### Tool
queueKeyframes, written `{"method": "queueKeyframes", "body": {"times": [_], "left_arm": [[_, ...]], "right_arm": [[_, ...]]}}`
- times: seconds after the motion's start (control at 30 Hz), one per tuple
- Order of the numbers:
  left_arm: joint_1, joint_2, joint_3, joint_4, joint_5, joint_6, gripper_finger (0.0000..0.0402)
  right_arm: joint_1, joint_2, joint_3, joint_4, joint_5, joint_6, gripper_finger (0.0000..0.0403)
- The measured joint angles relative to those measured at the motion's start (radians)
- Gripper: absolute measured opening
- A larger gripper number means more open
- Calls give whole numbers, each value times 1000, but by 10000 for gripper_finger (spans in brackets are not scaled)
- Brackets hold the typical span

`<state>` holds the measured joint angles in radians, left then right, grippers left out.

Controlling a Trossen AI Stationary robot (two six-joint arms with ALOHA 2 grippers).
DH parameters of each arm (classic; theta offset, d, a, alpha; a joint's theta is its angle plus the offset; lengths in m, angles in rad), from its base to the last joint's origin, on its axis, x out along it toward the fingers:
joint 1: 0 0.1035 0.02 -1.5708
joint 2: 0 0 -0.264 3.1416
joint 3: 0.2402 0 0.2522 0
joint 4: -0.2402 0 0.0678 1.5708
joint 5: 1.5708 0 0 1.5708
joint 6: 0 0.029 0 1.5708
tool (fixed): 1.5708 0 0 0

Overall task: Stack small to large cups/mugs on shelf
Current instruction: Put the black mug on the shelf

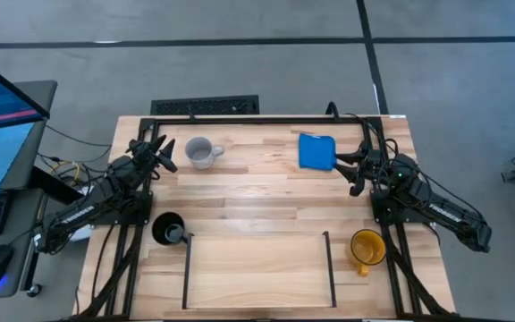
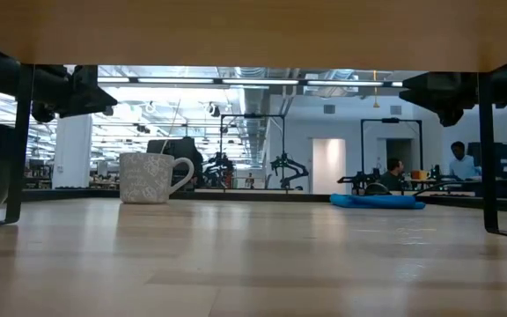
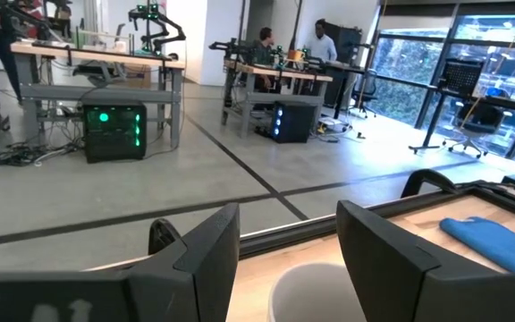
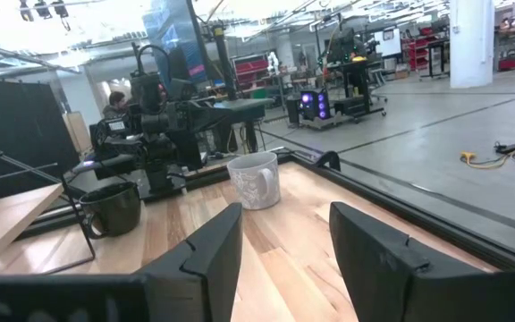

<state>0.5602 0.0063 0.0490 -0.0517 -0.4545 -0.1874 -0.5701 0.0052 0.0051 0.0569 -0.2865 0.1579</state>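
Three mugs stand upright on their bases on the wooden table. The pale grey-white mug (image 1: 201,152) is at the far left, the black mug (image 1: 168,229) at the near left, and the yellow-orange mug (image 1: 366,248) at the near right. Between the last two lies the shelf (image 1: 257,268), a light plank between two thin black bars. My left gripper (image 1: 166,154) stands open and level just left of the grey-white mug, whose rim (image 3: 316,291) shows ahead of its fingers. My right gripper (image 1: 354,170) hovers open beside the blue cloth (image 1: 316,151).
The black mug (image 4: 110,207) stands just outside the shelf's left bar (image 1: 187,268). The yellow-orange mug stands outside the right bar (image 1: 327,266). A black metal frame (image 1: 266,118) runs along the table's far edge. Bare wood (image 1: 266,201) lies between the arms.
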Motion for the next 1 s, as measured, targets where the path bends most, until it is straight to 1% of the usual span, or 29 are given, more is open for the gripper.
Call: {"method": "queueKeyframes", "body": {"times": [0.6, 0.77, 1.0], "left_arm": [[0, 0, -1, 10, -3, 0, 179], [0, 0, -1, 10, -3, -38, 179], [0, 0, -1, 11, 0, -42, 179]], "right_arm": [[0, 0, 0, 0, 0, 0, 193], [0, 0, 0, 0, 0, 0, 192], [0, 0, 0, 0, 0, 0, 191]]}}
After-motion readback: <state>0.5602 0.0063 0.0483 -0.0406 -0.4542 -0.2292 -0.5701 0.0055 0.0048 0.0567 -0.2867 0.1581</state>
